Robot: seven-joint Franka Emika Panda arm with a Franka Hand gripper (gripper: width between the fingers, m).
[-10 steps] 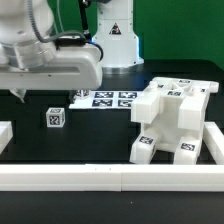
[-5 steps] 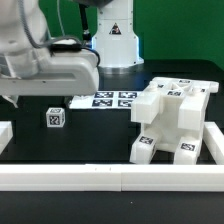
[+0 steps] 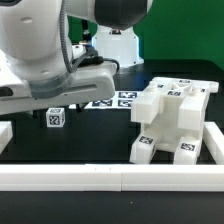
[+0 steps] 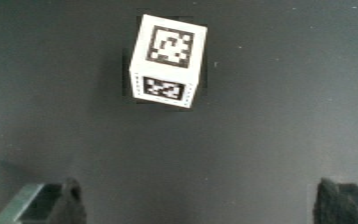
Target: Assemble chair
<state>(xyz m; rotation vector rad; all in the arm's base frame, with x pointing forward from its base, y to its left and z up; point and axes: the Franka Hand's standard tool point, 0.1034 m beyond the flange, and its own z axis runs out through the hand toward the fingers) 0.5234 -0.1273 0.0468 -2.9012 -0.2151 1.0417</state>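
A small white cube [image 3: 55, 117] with black-and-white tags stands alone on the dark table at the exterior view's left. It also shows in the wrist view [image 4: 167, 62], ahead of my gripper [image 4: 202, 205] and apart from it. The two dark fingertips [image 4: 59, 202] stand wide apart with nothing between them, so the gripper is open and empty. The partly built white chair [image 3: 172, 122], a blocky tagged body, sits at the exterior view's right. In the exterior view the arm's big white body [image 3: 45, 55] hangs above the cube and hides the fingers except for their tips.
The marker board [image 3: 118, 100] lies behind the cube, partly covered by the arm. A long white border rail [image 3: 110, 178] runs along the front, with a side piece at the right [image 3: 213, 140] and a short stub at the left [image 3: 5, 132].
The arm has swung toward the exterior view's right and closer to that camera, now covering more of the marker board. The cube and chair have not moved.
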